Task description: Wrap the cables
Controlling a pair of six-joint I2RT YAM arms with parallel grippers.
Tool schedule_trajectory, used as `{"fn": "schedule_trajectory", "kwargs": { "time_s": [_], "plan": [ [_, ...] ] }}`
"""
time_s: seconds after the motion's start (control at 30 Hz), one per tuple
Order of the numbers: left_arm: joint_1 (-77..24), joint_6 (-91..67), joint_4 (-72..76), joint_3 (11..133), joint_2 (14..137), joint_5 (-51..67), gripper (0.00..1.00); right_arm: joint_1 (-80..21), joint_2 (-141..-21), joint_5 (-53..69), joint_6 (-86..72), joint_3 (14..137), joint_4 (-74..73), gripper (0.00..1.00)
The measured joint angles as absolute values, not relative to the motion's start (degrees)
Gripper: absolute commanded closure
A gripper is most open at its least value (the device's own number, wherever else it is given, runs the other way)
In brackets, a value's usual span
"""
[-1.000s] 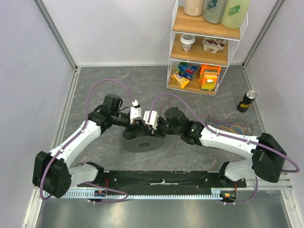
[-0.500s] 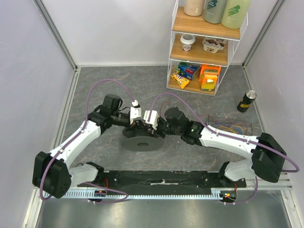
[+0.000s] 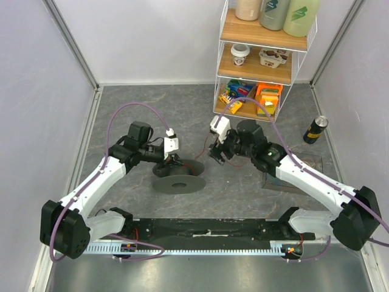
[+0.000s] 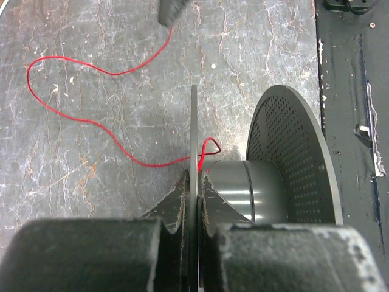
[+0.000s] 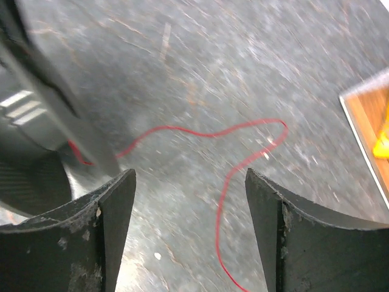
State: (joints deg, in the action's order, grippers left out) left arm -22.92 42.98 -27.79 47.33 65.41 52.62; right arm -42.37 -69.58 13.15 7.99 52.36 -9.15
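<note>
as far as we can see, the left gripper (image 4: 193, 185) is clamped on the thin rim of one disc of the dark grey spool (image 3: 178, 180), with a finger pressed flat against each side of it. the spool is held up over the grey table (image 3: 121, 109) in front of the left arm. from that wrist's camera we're looking at the pinched disc edge-on, with the hub and the second, perforated disc off to its right.

the red cable (image 4: 91, 121) is the only one we can make out. one end is tucked in at the hub, right beside the pinched disc, where it makes a small loop. from there it snakes loosely over the table away from the spool in a couple of big lazy curves. the part of the hub we can see looks bare.

the right gripper (image 3: 217, 153) hangs over the table just to the right of the spool, fingers spread wide with nothing between them. in its own camera the red cable lies on the table below the gap, touching neither finger. behind it there's a wire shelf (image 3: 261, 61) with snacks and bottles, and a dark can (image 3: 315, 129) stands near the right wall.
</note>
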Motion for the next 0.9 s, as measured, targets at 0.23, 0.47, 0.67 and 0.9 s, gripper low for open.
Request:
{"fn": "schedule_trajectory", "kwargs": {
  "time_s": [0.23, 0.47, 0.67, 0.9],
  "plan": [
    [-21.4, 42.7, -31.1, 48.0, 64.7, 52.2, 0.98, -32.3, -70.5, 13.2, 7.5, 52.6, -15.6, 0.17],
    [-21.0, 41.9, -32.5, 48.6, 63.2, 51.3, 0.98, -29.6, -79.8, 15.2, 7.4, 54.2, -19.3, 0.21],
    [-20.4, 40.2, -32.7, 49.1, 63.1, 51.0, 0.98, -29.4, -88.4, 17.6, 4.6, 55.1, -16.6, 0.21],
    [-20.3, 39.6, -32.7, 49.1, 62.8, 50.8, 0.98, -29.5, -98.4, 18.8, 1.4, 59.2, -11.1, 0.25]
  ]
}}
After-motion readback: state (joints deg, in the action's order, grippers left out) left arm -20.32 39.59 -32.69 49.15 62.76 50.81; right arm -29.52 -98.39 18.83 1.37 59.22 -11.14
